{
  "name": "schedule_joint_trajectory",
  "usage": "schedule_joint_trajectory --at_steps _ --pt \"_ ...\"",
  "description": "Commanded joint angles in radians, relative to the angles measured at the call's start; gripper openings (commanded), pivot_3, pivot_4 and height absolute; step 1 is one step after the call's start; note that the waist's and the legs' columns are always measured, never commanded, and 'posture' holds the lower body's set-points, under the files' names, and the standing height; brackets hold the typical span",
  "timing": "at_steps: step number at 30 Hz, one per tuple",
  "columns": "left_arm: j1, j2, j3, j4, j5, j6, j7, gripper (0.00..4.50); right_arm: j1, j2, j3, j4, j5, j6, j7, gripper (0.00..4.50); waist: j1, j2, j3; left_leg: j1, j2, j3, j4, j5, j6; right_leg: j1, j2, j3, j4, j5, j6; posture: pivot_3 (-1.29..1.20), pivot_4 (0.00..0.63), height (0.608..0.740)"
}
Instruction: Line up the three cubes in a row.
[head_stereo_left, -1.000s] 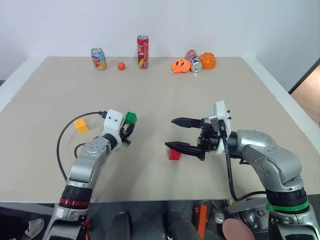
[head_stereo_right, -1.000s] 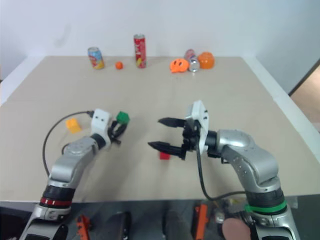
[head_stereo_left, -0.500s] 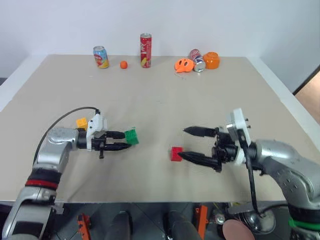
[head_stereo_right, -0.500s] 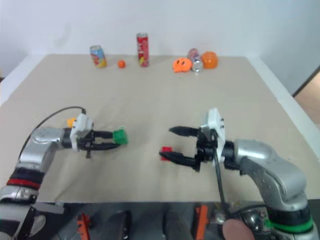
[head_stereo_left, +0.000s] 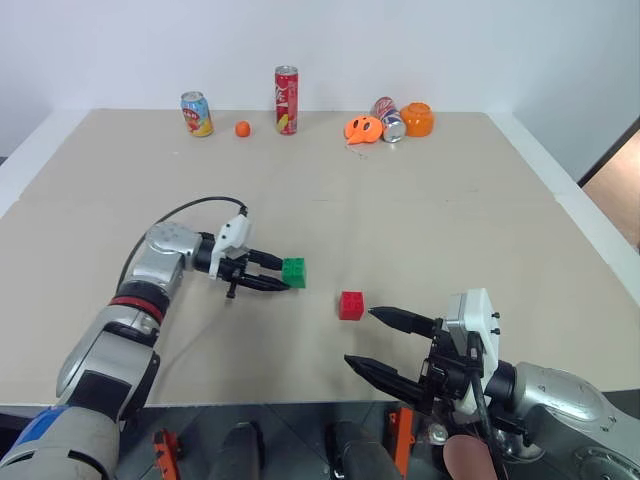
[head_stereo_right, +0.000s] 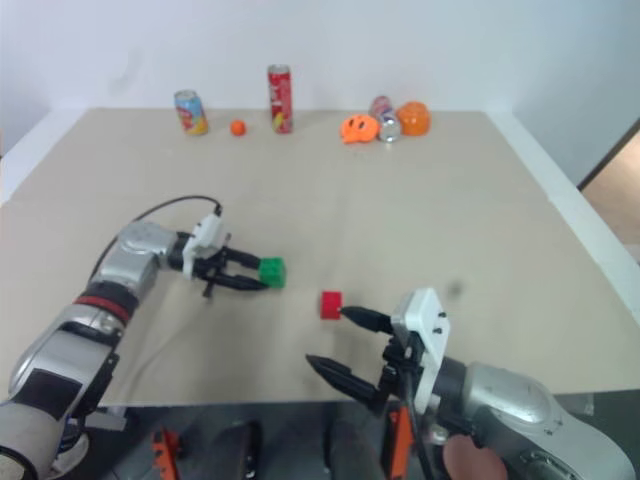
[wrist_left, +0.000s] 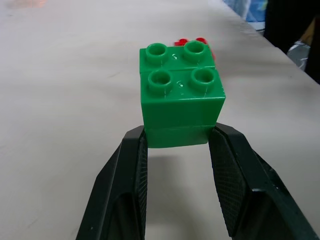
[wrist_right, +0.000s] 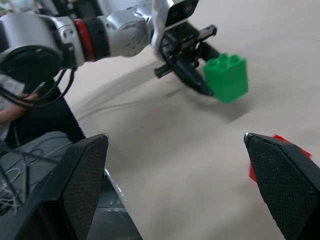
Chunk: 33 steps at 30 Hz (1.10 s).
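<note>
The left gripper (head_stereo_left: 268, 283), clamped on the green cube (head_stereo_left: 294, 272), has carried it near the red cube (head_stereo_left: 351, 305); the right gripper (head_stereo_left: 386, 343) has backed away, wide open and empty; placing seems next.

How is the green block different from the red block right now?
The green cube is pinched by the left gripper; the red cube sits free on the table. The green cube is beside the left arm; the red cube lies near the open right gripper. Both are small studded blocks.
</note>
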Motion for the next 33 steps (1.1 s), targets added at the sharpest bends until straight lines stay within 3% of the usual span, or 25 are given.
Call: schedule_joint_trajectory --at_steps 1,7,17,26,33 --pt "0.020 0.022 -0.032 -0.047 -0.044 -0.007 -0.008 1.25 0.017 -0.019 -0.055 -0.038 0.031 -0.029 -0.011 4.50 0.000 0.000 0.000 0.000 0.000 0.000 0.000 0.000 0.000 0.000 0.000 0.000 0.000 0.000 0.000 0.00 0.150 0.740" --pt "0.036 0.059 -0.050 -0.008 -0.009 -0.078 -0.008 1.25 0.005 -0.041 -0.039 -0.010 0.025 -0.044 -0.004 4.50 0.001 0.000 0.000 0.000 0.000 -0.001 0.000 0.000 0.000 0.000 0.001 0.000 0.001 0.000 0.000 0.00 0.150 0.740" --pt "0.043 -0.010 0.035 0.046 0.103 -0.177 0.009 1.25 -0.058 -0.049 0.017 0.034 0.011 -0.049 0.015 4.50 0.003 0.000 0.000 0.000 0.000 0.000 0.005 0.000 0.001 0.003 0.001 0.001 0.001 0.000 0.000 0.00 0.150 0.740" --pt "0.081 -0.046 0.090 0.005 0.177 -0.156 0.032 1.25 -0.067 -0.055 0.029 0.051 0.001 -0.055 0.032 4.50 0.003 0.000 0.000 0.001 0.000 -0.001 0.006 -0.001 0.001 0.005 0.001 0.001 0.001 0.000 0.001 0.00 0.150 0.740" --pt "0.131 -0.037 0.104 -0.102 0.203 -0.036 0.033 1.25 -0.093 -0.056 0.047 0.069 -0.006 -0.060 0.048 4.50 0.004 0.000 0.000 0.002 0.000 -0.001 0.007 -0.001 0.001 0.006 0.001 0.001 0.001 0.001 0.001 0.00 0.150 0.740"
